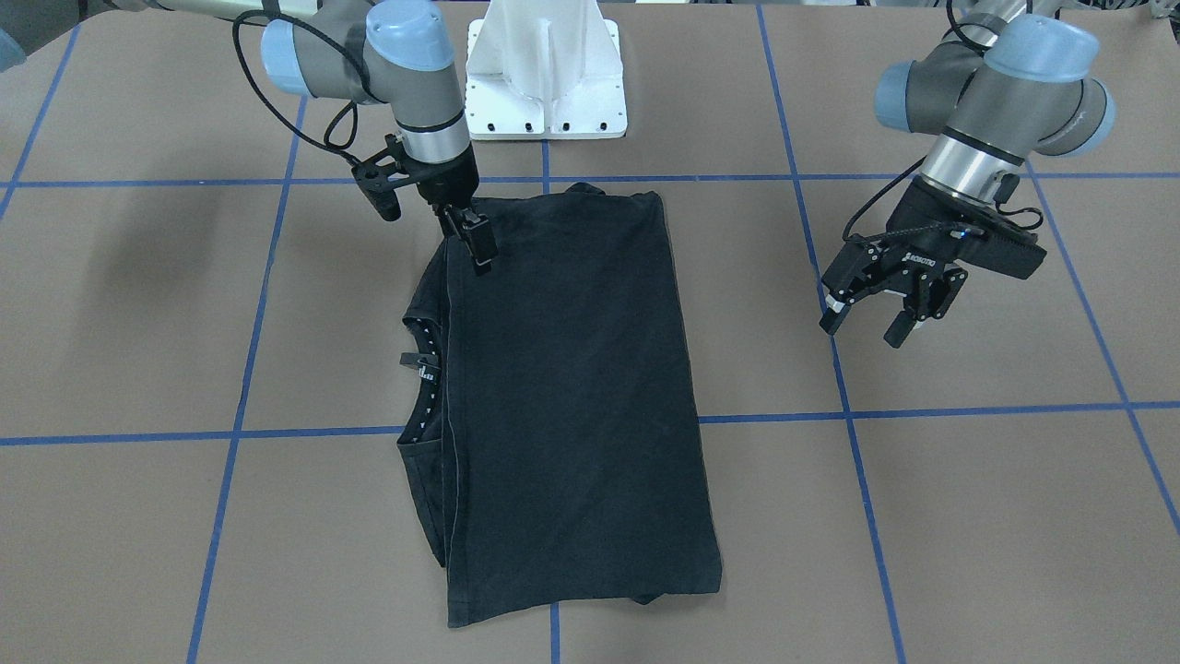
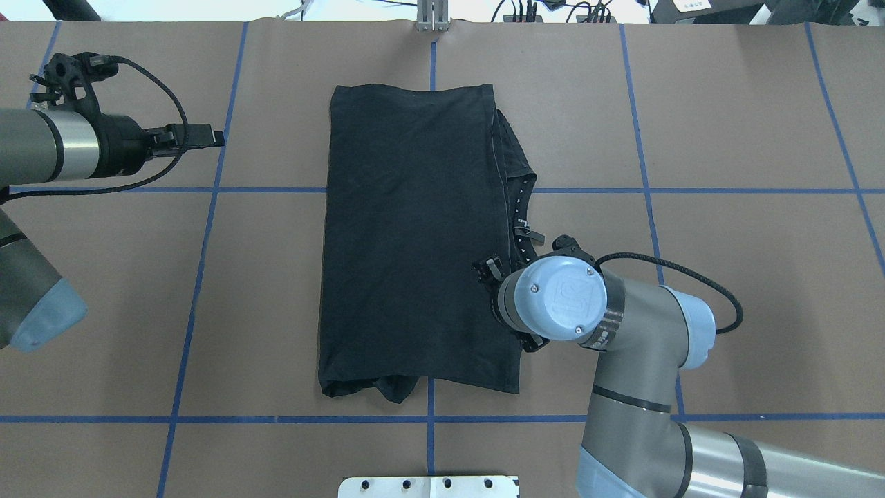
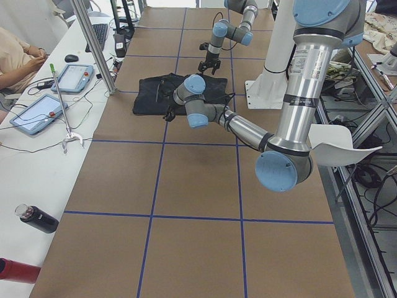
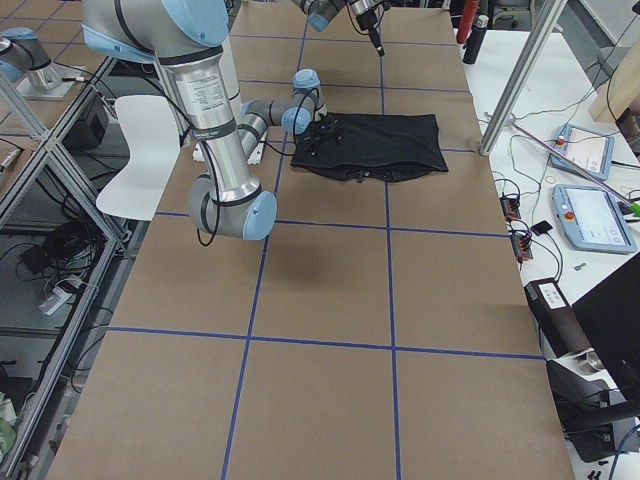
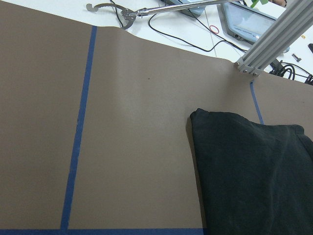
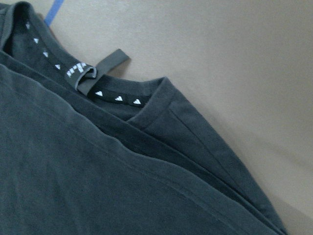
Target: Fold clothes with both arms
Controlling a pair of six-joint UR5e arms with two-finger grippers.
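Note:
The black T-shirt (image 1: 572, 387) lies folded into a long rectangle in the middle of the table, with the printed logo hidden. It also shows in the overhead view (image 2: 415, 235). Its collar with a neck label (image 6: 117, 98) sticks out on the robot's right side. My right gripper (image 1: 473, 242) hangs low over that edge, near the shoulder close to the base, jaws apart and empty. From overhead its wrist covers it, and only a finger (image 2: 489, 266) shows. My left gripper (image 1: 867, 325) is open and empty, raised well off the shirt's other side.
The white pedestal base (image 1: 546, 74) stands at the table's robot side. Blue tape lines (image 2: 207, 207) grid the brown table. A metal post (image 3: 93, 46), tablets (image 3: 37, 112) and an operator (image 3: 15, 56) are along the far side. Bare table lies on both sides of the shirt.

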